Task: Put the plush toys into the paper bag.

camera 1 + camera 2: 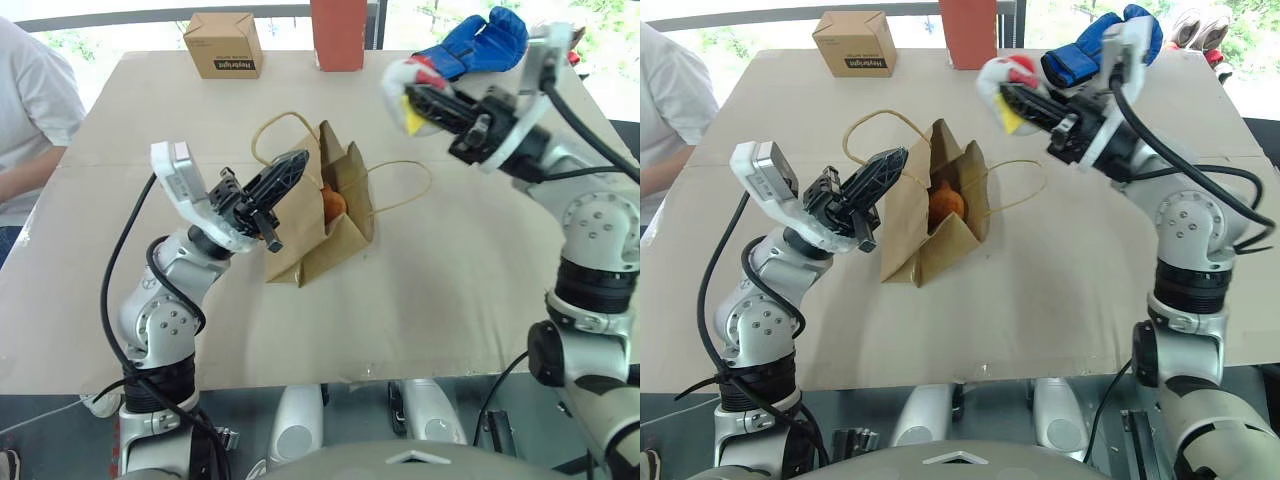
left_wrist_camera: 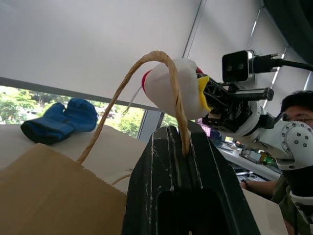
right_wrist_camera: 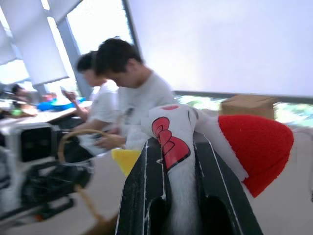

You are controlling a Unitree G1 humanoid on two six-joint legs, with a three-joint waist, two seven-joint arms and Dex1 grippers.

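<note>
The brown paper bag [image 1: 303, 245] lies open in the middle of the table. The orange-brown plush toy [image 1: 333, 205] sits inside its mouth. My left gripper [image 1: 296, 162] is at the bag's near left side, shut on one twisted-paper handle [image 2: 168, 73] and holding it up. The other handle [image 1: 405, 185] sticks out from the bag's mouth to the right. My right gripper [image 1: 415, 100] hangs in the air above and to the right of the bag. It is shut on the white plush toy [image 3: 178, 129] with the red top and red bow, its fingers pointing left toward the bag.
A blue boxing glove [image 1: 480, 42] lies at the table's far right. A small printed cardboard box [image 1: 223, 45] and a red upright object [image 1: 338, 32] stand along the far edge. A person in a white shirt [image 1: 25, 110] sits at the table's left side.
</note>
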